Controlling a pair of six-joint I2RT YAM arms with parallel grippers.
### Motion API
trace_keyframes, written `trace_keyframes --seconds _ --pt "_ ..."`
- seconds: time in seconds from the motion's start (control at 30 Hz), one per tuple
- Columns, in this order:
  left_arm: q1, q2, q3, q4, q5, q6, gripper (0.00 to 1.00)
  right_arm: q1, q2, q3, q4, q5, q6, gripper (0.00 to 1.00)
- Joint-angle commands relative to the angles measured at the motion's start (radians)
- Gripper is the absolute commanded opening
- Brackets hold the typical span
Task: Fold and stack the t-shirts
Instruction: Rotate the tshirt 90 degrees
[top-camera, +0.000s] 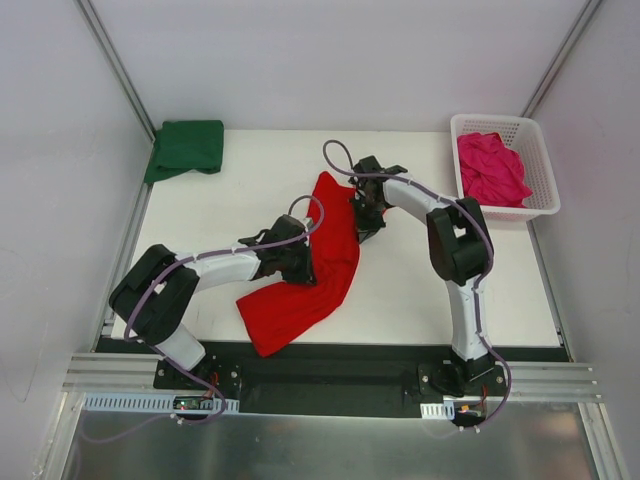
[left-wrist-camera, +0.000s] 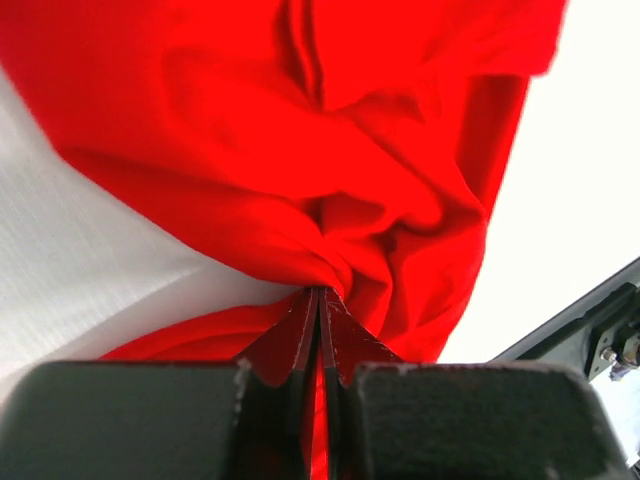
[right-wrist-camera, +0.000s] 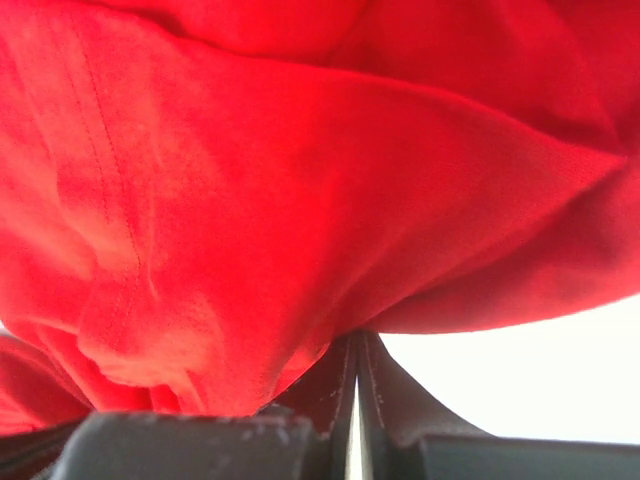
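We see the red t-shirt (top-camera: 322, 262) lying in the middle of the white counter (top-camera: 420, 290). It is a long, crumpled strip. Its long way runs on a slant, from the far end by the right arm down to the near left. The far end is narrow. The near end is wider and points at the left arm's base.

The left pincer (top-camera: 300, 262) sits at the left edge of the red t-shirt, about halfway along it. In the left wrist view its two fingers (left-wrist-camera: 298, 335) are squeezed together, and a bunch of red cloth is caught at their tips. The cloth makes many folds that run out from that spot.

The right pincer (top-camera: 362, 215) is at the right edge of the shirt, near the far end. In the right wrist view its fingers (right-wrist-camera: 385, 380) are pressed together too. Red cloth fills the view and drapes right at their tips, so it is gripping the shirt.

The green t-shirt (top-camera: 185, 148) lies folded at the far left corner of the counter. The pink t-shirt (top-camera: 492, 168) is bunched up inside the white basket (top-camera: 540, 195) at the far right corner. Both are well apart from the red one.
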Motion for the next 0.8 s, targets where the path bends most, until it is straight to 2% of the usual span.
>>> trace_keyframes --seconds 0.0,0.5,0.63,0.77 --pt "-0.012 -0.048 0.028 -0.024 0.007 -0.025 0.0 -0.005 0.038 0.089 0.097 -0.039 -0.034 0.01" --pt "-0.023 -0.009 0.103 -0.033 0.018 -0.021 0.0 -0.019 0.137 0.289 0.119 -0.264 -0.054 0.01" --pt "-0.025 -0.001 0.119 -0.036 0.01 -0.007 0.0 -0.025 0.144 0.321 0.091 -0.216 -0.046 0.01" --pt "-0.021 -0.061 0.134 -0.097 -0.076 0.054 0.0 -0.028 0.056 0.193 0.09 -0.036 -0.066 0.01"
